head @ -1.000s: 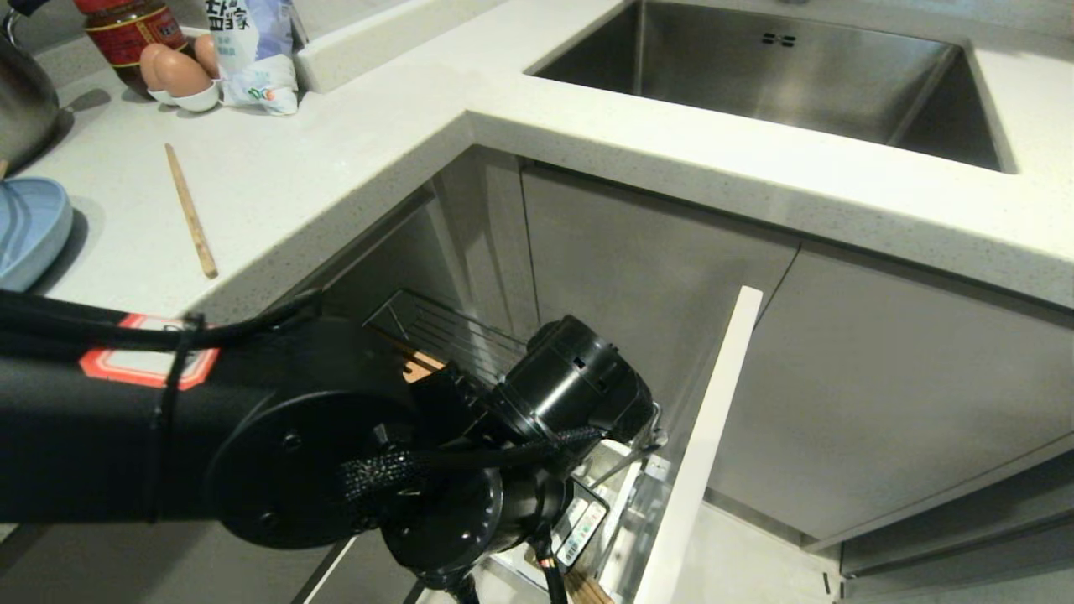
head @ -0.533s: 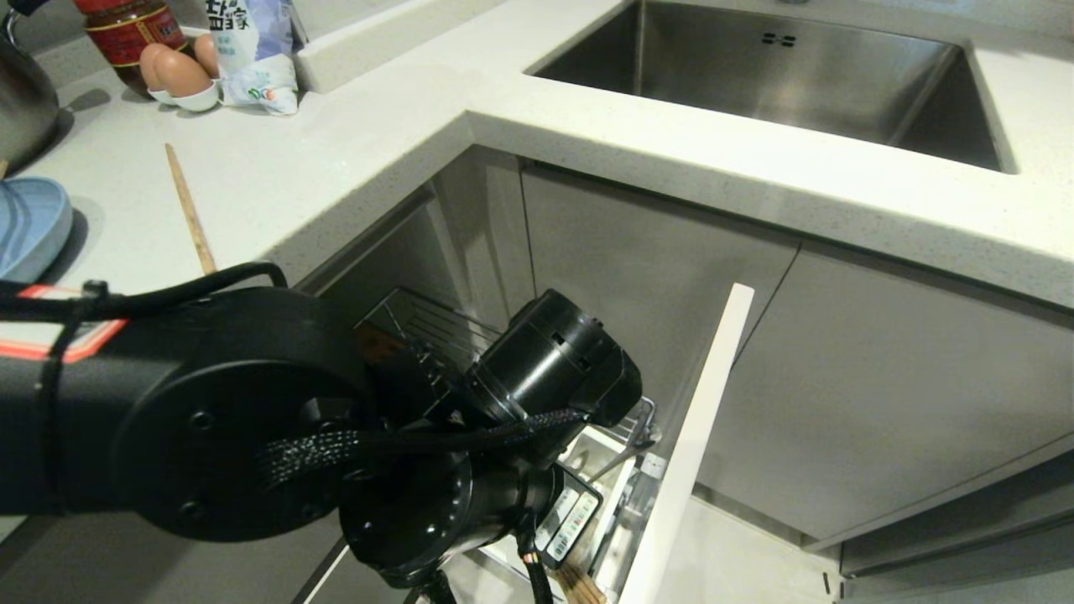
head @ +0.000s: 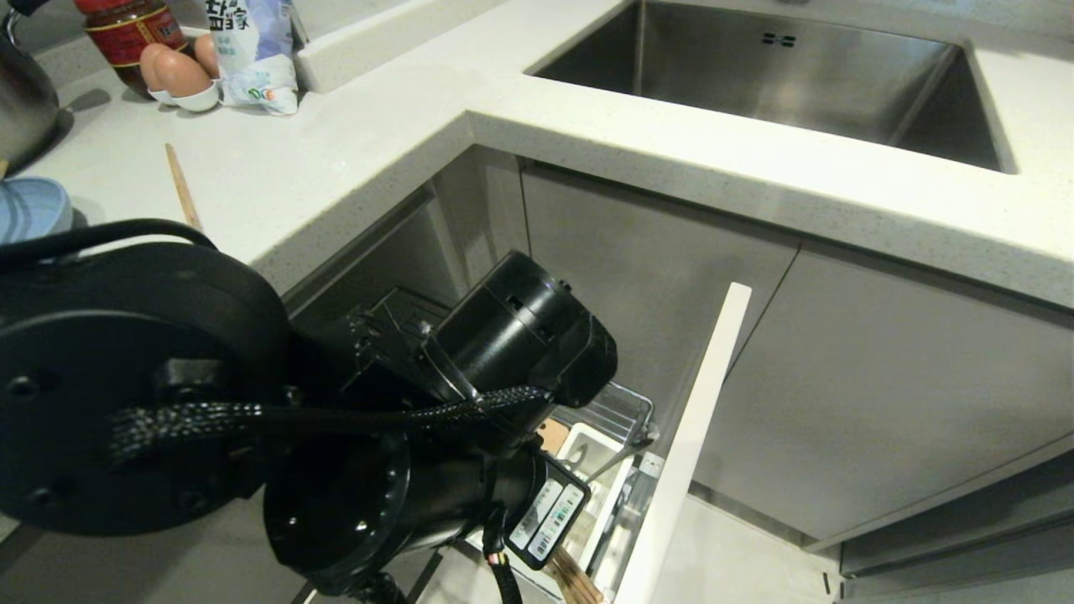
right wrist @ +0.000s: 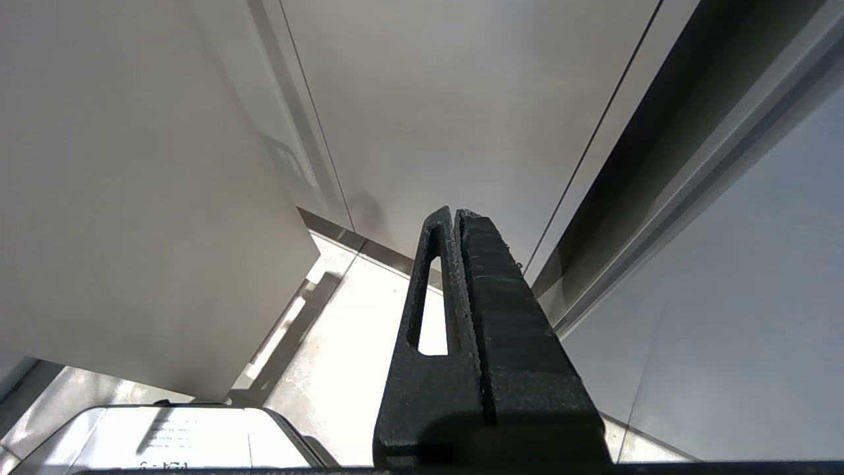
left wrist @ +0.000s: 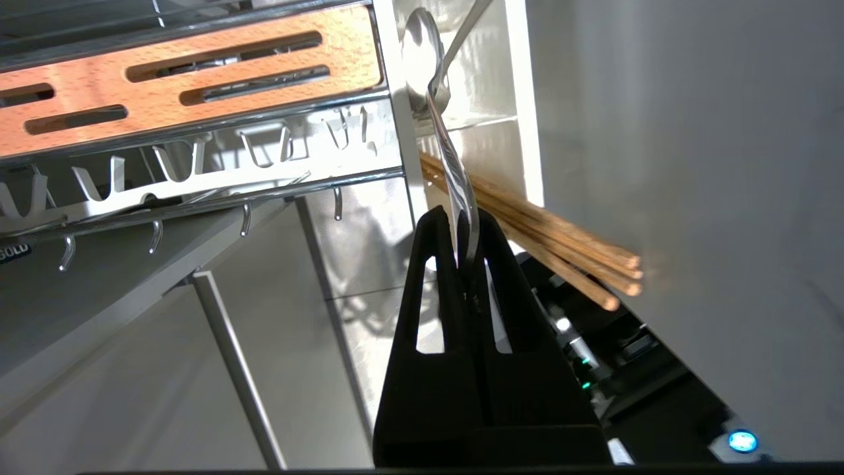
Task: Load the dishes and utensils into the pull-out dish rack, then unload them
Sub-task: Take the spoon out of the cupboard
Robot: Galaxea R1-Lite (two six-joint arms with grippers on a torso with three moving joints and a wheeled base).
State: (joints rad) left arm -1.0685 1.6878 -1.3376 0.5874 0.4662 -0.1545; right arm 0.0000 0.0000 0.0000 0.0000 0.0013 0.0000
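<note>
The left gripper (left wrist: 465, 221) pinches the spoon (left wrist: 443, 142) by its handle tip, likely to lift it from the caddy (left wrist: 475, 99) of the rack (left wrist: 198, 171). Chopsticks (left wrist: 547, 244) lean just beside it. The cabinet front (head: 688, 445) crowds one side. The right gripper (right wrist: 456, 218), closed and empty, hangs parked.

"GOLD" stands on a small dark tag (left wrist: 13, 251) fixed to the pull-out dish rack (left wrist: 198, 191).
</note>
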